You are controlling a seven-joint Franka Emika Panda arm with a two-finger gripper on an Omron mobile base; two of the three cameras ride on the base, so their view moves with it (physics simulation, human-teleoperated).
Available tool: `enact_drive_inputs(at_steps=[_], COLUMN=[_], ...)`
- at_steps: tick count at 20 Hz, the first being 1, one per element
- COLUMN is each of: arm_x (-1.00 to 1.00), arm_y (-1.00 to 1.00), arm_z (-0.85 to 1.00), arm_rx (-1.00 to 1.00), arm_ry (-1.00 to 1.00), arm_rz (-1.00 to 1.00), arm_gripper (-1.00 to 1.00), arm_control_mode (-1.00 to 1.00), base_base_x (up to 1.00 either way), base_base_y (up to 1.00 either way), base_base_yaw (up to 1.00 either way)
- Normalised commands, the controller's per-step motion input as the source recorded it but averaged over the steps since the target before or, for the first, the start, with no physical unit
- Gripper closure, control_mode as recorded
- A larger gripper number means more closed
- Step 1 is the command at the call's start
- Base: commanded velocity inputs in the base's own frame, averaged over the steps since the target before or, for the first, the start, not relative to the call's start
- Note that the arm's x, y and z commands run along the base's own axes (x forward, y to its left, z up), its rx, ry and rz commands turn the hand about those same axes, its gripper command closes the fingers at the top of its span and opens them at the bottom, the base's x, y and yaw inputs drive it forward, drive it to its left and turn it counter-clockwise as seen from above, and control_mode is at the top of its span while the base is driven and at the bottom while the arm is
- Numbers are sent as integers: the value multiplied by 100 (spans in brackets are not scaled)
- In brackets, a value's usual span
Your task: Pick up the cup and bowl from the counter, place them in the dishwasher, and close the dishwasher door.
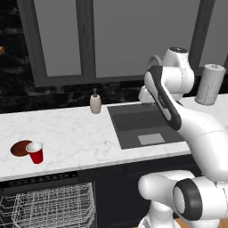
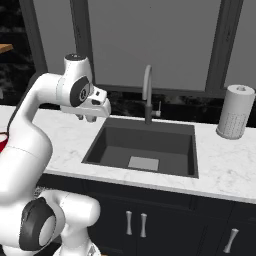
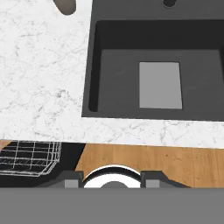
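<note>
Kitchen scene, white marble counter (image 1: 75, 133) over black cabinets, big window behind. Gripper (image 2: 86, 118) hangs above the counter's left sink edge, pointing down; jaws apart w/ nothing between them, how wide can't tell. Below it in hand view: dark sink (image 3: 157, 65) w/ pale drain plate, marble to its left, wood floor past the counter front. Tap (image 2: 148, 92) behind the sink, soap dispenser (image 1: 95, 103) near its left corner, perforated paper-towel holder (image 2: 235, 111) on the right. Cup (image 1: 35, 152) upright far left on the counter, touching the bowl (image 1: 20, 148) beside it. Dishwasher (image 1: 49, 202) below them, white wire rack showing.
</note>
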Motion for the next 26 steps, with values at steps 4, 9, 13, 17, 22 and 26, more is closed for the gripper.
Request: enact_drive_inputs(at_steps=[4, 9, 13, 17, 22, 26], arm_x=[-19, -44, -48, -46, -15, 0], arm_y=[0, 7, 19, 13, 21, 6], arm_z=[0, 0, 0, -15, -27, -6], arm_rx=[0, 0, -1, 0, 0, 0], arm_ry=[0, 0, 0, -2, -7, -3], arm_rz=[0, 2, 6, 3, 0, 0], arm_gripper=[-100, -100, -100, -100, -100, -100], arm_control_mode=[-100, -100, -100, -100, -100, 100], base_base_x=[0, 0, 0, 0, 0, 9], base_base_y=[0, 0, 0, 0, 0, -6], base_base_yaw=[0, 0, 0, 0, 0, 7])
